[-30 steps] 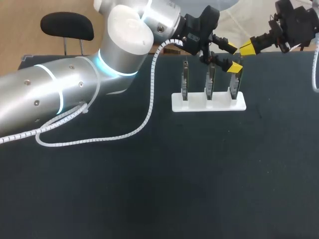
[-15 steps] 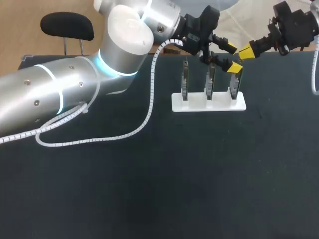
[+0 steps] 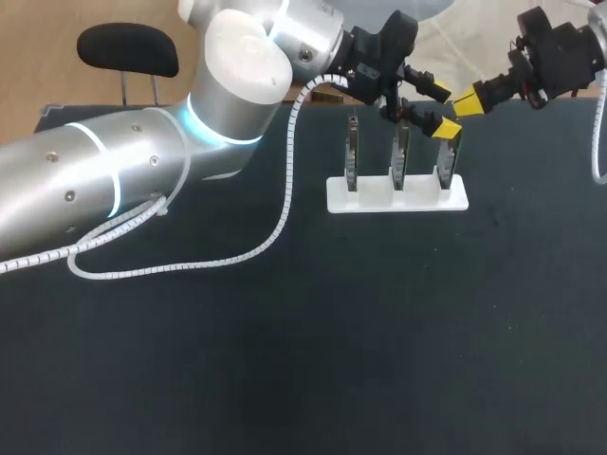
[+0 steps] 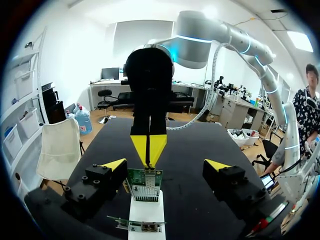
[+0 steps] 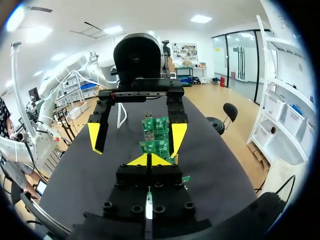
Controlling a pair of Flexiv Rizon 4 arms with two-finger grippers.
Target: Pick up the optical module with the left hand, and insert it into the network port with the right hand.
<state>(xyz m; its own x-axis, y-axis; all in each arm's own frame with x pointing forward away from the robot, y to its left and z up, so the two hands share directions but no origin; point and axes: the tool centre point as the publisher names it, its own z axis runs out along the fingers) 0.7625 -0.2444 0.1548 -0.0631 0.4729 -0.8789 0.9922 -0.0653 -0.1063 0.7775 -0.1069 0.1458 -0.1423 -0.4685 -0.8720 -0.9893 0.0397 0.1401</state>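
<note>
**A:** Where is the optical module?

**B:** I can't single it out. The likeliest candidate is a silvery metal block (image 4: 148, 190) on the green circuit board (image 4: 136, 179). That board is the rightmost of three standing upright in the white holder (image 3: 396, 195). Whether the block is the module or the network port's cage, I cannot tell.

**A:** And the pincers?

**B:** The left gripper (image 3: 442, 110) sits at that board's top, fingers wide apart on either side, clamping nothing. The right gripper (image 3: 468, 98) has its yellow tips pressed together with nothing visible between them. It points at the same board's upper edge.

**A:** What has just changed?

**B:** Only the right arm moved. Its tips crept closer to the left gripper and the board, while the left arm held its place. I'd judge the pick-up has been made, and the right arm is already crowding the spot.

**A:** Any writing?

**B:** None legible on the boards, the holder or the black table (image 3: 332, 341).
</note>
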